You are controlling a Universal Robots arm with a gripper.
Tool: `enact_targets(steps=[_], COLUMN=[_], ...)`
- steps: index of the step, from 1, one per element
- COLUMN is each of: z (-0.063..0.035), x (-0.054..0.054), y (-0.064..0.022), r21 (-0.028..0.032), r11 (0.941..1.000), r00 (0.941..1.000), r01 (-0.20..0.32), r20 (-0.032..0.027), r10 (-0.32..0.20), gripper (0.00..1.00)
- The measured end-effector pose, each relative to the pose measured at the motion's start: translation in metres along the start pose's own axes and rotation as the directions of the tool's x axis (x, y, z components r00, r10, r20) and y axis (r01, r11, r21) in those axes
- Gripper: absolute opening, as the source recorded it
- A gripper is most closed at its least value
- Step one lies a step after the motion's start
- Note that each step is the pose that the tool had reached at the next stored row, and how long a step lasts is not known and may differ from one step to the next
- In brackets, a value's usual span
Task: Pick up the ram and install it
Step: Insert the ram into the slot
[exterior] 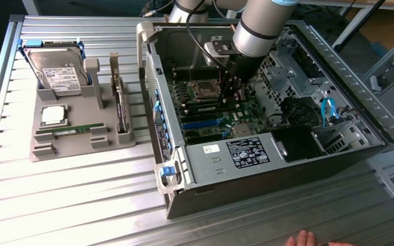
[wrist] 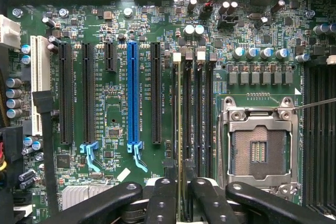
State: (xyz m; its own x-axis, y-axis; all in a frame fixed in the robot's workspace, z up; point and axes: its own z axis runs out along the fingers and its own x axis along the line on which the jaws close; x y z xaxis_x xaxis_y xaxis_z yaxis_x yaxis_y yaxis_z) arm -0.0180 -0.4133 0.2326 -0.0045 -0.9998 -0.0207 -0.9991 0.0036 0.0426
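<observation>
Wrist view gives me the clearest read: the hand (wrist: 184, 195) is closed down narrow on the ram (wrist: 180, 129), which I see edge-on as a thin line between the two inner fingers (wrist: 161, 198). The stick runs along the memory slots (wrist: 202, 114), lined up between the black expansion slot (wrist: 156, 93) and the empty processor socket (wrist: 260, 148). I cannot tell whether it touches a slot or hangs just above it. In the exterior view the arm (exterior: 262, 25) reaches down into the open computer case (exterior: 252, 189) lying on the slatted tabletop (exterior: 80, 200). On the exterior view's left, a grey tray (exterior: 74, 146) carries a second stick (exterior: 70, 129), a hard drive (exterior: 59, 72) and a silver processor (exterior: 53, 115). A person's fingertips (exterior: 307, 239) show at the tabletop's near edge.
</observation>
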Motion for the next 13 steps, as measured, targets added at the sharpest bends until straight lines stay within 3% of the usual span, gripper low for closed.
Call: enact_targets(steps=[6, 13], z=[-0.0013, -0.0155], x=[0.000, 0.000], y=[0.0000, 0.0007], r21=[0.0000, 0.0000], r11=[1.0000, 1.0000], r00=[1.0000, 1.0000], r01=[0.000, 0.000], r20=[0.0001, 0.0000], r10=[0.000, 0.000], gripper=[0.19, 0.19])
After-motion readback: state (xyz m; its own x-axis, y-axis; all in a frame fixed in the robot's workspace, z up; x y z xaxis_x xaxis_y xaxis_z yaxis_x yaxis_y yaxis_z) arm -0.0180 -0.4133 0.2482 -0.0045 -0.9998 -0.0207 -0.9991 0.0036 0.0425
